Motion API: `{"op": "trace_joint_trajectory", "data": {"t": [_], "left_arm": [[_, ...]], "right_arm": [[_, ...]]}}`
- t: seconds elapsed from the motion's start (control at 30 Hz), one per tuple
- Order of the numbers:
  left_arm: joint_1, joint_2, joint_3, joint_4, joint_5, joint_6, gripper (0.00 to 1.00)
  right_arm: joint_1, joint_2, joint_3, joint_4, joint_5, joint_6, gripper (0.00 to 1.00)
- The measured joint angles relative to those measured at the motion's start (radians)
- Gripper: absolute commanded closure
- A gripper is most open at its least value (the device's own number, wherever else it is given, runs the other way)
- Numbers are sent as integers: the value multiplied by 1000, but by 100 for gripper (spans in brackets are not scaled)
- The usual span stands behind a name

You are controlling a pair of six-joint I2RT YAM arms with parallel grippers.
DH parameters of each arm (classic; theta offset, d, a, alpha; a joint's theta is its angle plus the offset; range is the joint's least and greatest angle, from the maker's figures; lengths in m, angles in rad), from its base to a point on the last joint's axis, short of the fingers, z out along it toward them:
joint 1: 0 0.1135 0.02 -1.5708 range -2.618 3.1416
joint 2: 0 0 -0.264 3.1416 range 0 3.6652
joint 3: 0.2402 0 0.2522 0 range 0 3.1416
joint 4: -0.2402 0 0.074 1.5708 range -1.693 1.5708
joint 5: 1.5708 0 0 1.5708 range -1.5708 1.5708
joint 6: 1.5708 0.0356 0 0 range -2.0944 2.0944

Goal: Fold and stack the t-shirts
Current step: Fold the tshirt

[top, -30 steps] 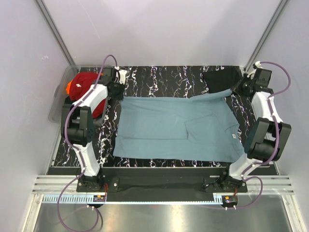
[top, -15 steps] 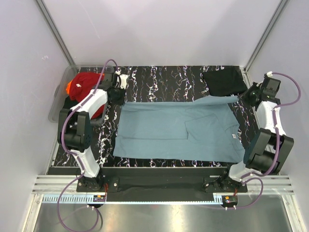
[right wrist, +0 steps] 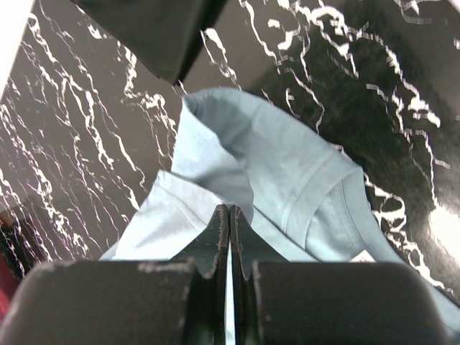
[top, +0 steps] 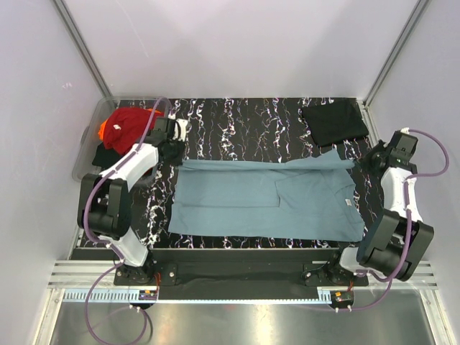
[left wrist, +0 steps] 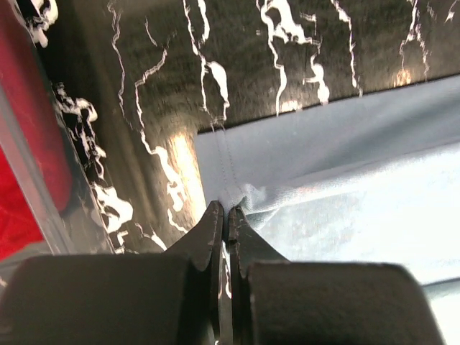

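Right now I have both arms on the far edge of the teal-blue t-shirt (top: 266,201), which lies spread across the middle of the marbled table (top: 251,118) with its long side running left to right. My left gripper (left wrist: 225,219) is pinched narrow on the far left corner, right at the hem, and the cloth puckers into the closed tips. My right gripper (right wrist: 228,215) is likewise clamped tight on the far right end, where the fabric rises off the table in a loose fold beside a stitched band. Gripping both ends at once draws that edge taut, so I judge the far strip can come toward me as one straight fold rather than sagging in the middle. From above, the far edge appears doubled over the body of the shirt. A folded black t-shirt (top: 334,122) sits at the far right corner, apart from the teal one, and I take it for the start of the stack. At the far left the clear tub (top: 80,164) holds a red t-shirt (top: 133,121) and other crumpled ones. My worry is one corner slipping free and skewing the fold.
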Motion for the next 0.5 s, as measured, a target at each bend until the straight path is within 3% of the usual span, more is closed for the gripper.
{"op": "trace_joint_trajectory", "data": {"t": [0.5], "left_arm": [[-34,-54,-89,-12,-44,-58,94]], "right_arm": [[-2,-199,-136,-84,85,104,100]]}}
